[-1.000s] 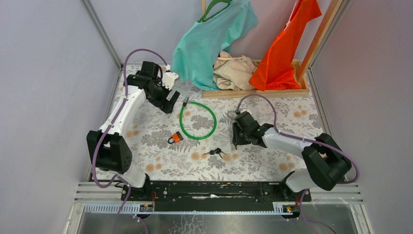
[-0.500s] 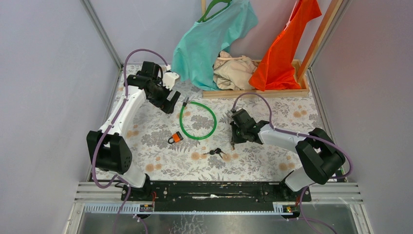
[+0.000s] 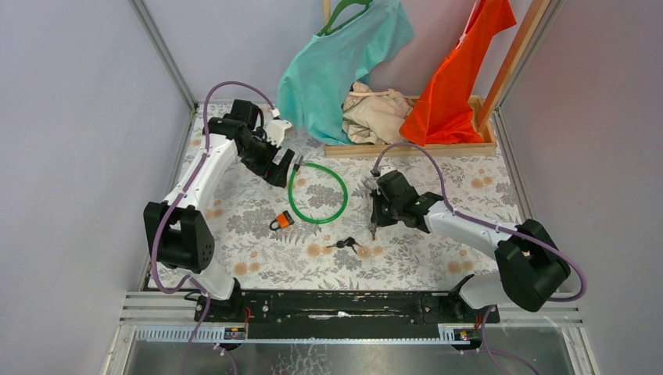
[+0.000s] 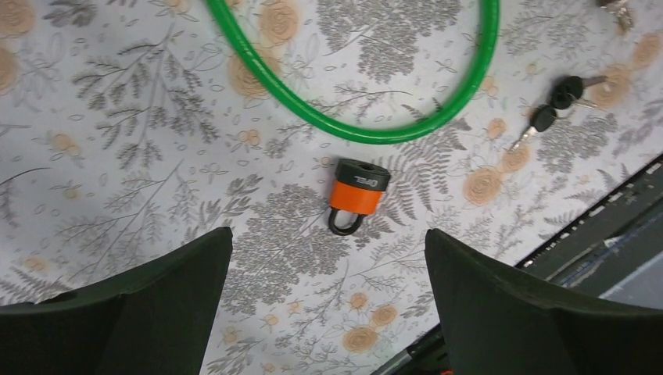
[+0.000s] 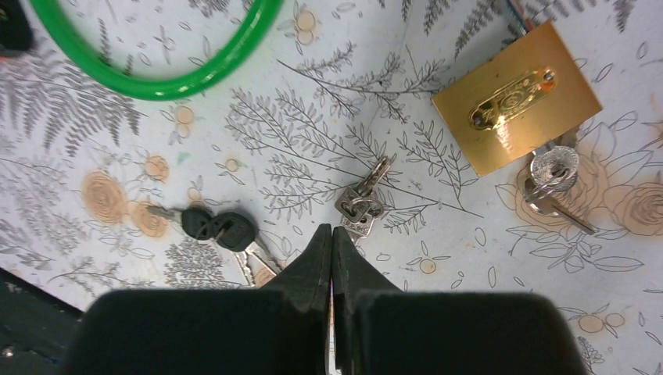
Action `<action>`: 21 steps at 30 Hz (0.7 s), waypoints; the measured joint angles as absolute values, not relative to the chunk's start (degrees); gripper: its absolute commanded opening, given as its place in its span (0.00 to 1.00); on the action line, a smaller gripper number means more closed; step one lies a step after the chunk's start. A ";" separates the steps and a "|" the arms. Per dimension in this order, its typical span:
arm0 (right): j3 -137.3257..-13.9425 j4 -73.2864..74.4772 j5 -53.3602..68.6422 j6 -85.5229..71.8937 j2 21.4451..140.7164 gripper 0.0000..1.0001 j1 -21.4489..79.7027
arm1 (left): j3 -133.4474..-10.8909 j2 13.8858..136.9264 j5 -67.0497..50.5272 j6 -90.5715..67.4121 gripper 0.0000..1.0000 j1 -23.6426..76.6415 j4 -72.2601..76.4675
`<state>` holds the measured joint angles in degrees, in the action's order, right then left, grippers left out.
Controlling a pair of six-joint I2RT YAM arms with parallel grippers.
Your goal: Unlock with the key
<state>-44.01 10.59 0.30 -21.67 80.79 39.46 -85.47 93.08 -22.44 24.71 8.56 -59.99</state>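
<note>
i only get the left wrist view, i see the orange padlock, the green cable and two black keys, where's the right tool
Observer: The right tool is shut on nothing and points down at the cloth right beside the black keys.
Operator: any other lock out there
Observer: Yes, a brass padlock lies flat on the cloth, on the far side of the right tool from the black keys.
Operator: more keys too
Observer: A small silver key bunch lies just ahead of that tool's tips, and another silver key touches the brass padlock's edge.
</note>
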 measured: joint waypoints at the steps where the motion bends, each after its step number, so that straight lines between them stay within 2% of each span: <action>1: -44.21 10.70 0.16 -21.74 80.03 0.44 39.46 | -85.47 93.19 -23.57 24.71 1.00 8.56 -60.42; 2: -44.49 10.96 0.01 -22.11 79.53 0.61 39.46 | -85.47 93.23 -24.49 24.73 1.00 8.56 -60.80; 3: -44.82 11.18 -0.25 -23.00 79.40 0.68 39.46 | -85.47 93.23 -25.30 24.75 1.00 8.56 -61.08; 5: -44.99 11.42 -0.73 -24.71 79.59 0.72 39.51 | -85.47 93.23 -27.27 24.99 1.00 8.56 -61.49; 9: -44.95 11.05 -1.06 -28.14 81.60 0.65 39.55 | -85.47 93.14 -29.36 25.30 1.00 8.56 -61.63; 12: -44.99 10.41 -1.61 -29.91 84.75 0.55 39.55 | -85.54 93.14 -29.63 25.45 1.00 8.56 -61.71; 18: -48.07 12.25 -4.12 -30.70 91.55 0.50 40.18 | -85.54 92.53 -29.56 25.89 1.00 8.56 -61.84; 21: -49.67 12.47 -5.39 -30.52 92.95 0.40 41.12 | -85.58 91.83 -29.56 26.22 1.00 8.56 -61.84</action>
